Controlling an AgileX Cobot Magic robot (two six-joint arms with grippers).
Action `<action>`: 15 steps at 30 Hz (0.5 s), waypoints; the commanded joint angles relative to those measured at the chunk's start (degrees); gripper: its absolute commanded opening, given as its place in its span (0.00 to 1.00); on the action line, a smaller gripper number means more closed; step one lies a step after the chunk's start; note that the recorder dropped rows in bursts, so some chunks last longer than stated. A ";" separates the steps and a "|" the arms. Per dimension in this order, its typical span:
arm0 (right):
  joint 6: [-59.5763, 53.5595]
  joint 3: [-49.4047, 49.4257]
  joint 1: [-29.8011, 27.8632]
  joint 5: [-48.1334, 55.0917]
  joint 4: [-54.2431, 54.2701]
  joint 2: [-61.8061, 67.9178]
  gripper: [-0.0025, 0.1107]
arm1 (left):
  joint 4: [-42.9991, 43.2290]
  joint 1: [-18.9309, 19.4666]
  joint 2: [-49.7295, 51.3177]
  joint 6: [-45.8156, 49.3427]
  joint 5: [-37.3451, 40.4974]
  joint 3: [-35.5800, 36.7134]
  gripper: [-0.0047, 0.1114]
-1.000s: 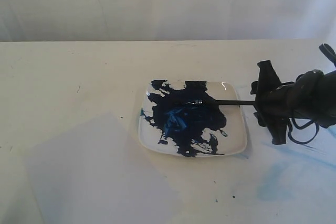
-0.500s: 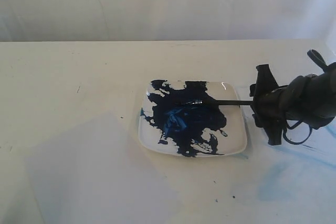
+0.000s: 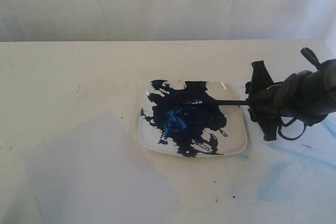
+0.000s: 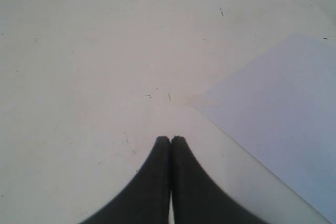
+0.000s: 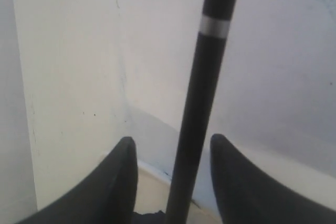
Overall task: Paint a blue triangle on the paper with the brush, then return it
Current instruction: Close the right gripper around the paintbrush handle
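Observation:
The brush (image 3: pixel 220 101) lies across the white square plate (image 3: pixel 237 129), its bristles in the dark-blue paint and its black handle (image 5: pixel 202 103) sticking out over the right rim. My right gripper (image 3: pixel 252 103) straddles that handle end, open. In the right wrist view each finger stands clear of the handle, with a gap on both sides of the gripper (image 5: pixel 172 140). The paper (image 3: pixel 100 171) lies at the front left, and no blue triangle shows on it. My left gripper (image 4: pixel 170 138) is shut and empty, hovering over bare table beside the paper's edge (image 4: pixel 283 129).
A big dark-blue paint blotch (image 3: pixel 184 121) covers most of the plate. Pale blue smears (image 3: pixel 273 182) stain the table at the front right. The cream table (image 3: pixel 79 72) ends at a white wall behind.
My right arm has slid left toward the plate, bringing its fingers around the handle end, and the jaws have narrowed a little. The brush has not moved.

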 commanded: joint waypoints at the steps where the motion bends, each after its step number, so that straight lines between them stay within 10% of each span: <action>1: 0.01 -0.07 0.10 -0.75 -0.32 0.51 0.33 | -0.36 -0.34 -0.20 0.00 -0.18 0.22 0.04; 15: 0.01 -0.07 0.10 -0.75 -0.32 2.29 0.27 | -0.36 -0.34 -0.20 0.00 -0.18 0.22 0.04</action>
